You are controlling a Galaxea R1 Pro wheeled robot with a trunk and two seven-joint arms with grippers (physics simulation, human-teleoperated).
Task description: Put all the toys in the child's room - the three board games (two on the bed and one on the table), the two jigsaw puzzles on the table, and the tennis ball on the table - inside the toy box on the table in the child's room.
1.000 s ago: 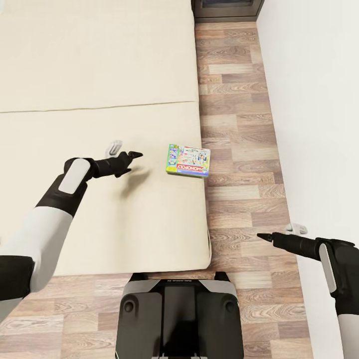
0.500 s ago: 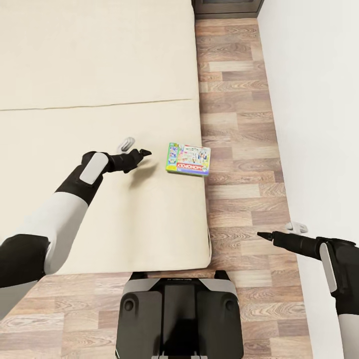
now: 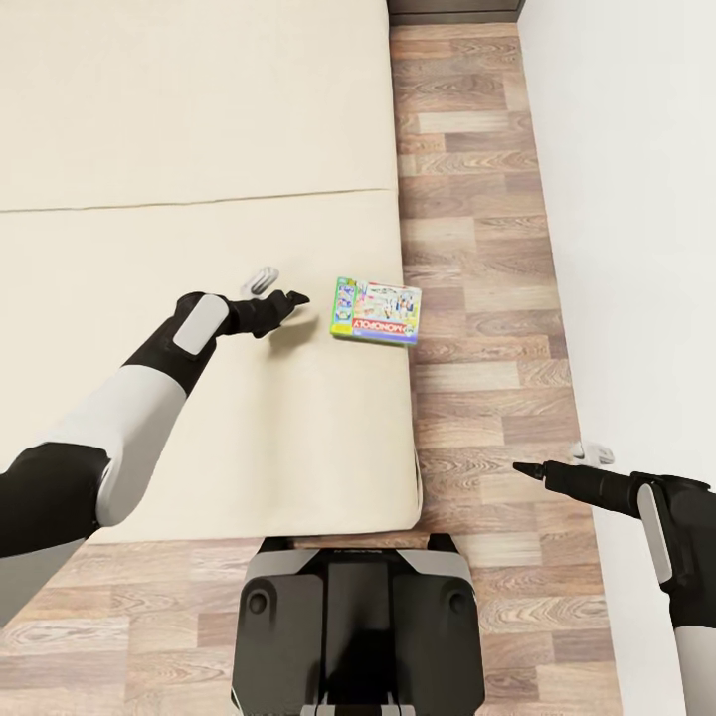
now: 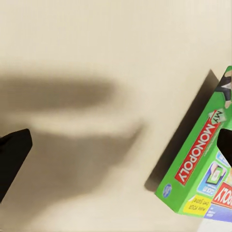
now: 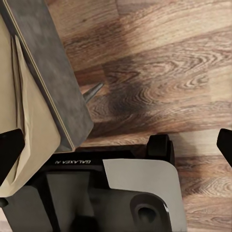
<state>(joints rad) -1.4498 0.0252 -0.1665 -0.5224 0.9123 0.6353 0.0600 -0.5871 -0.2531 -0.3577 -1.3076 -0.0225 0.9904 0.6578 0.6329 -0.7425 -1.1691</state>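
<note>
Beige mattress under my head camera: the bed [image 3: 199, 149] runs along the plank floor [image 3: 477, 249], and the green-edged Monopoly board game [image 3: 376, 311] lies flat near the mattress's edge. My left gripper [image 3: 295, 297] has crept closer to it over the last second and now sits just beside the box's near side, not touching. From up here I cannot tell whether those fingers are spread. The right gripper [image 3: 521, 467] hangs over the floor, well away, unchanged, carrying nothing.

Left wrist camera now: the Monopoly board game [image 4: 203, 169] comes into the gap, one dark fingertip [image 4: 12, 154] on one side and the other overlapping the box, so the fingers stand wide apart. That reads to me as not yet lined up for a grasp.

Right wrist camera: fingers apart, one fingertip [image 5: 9, 152] at each edge, the bed's grey base [image 5: 53, 72] and my own chassis [image 5: 121, 193] below.
</note>
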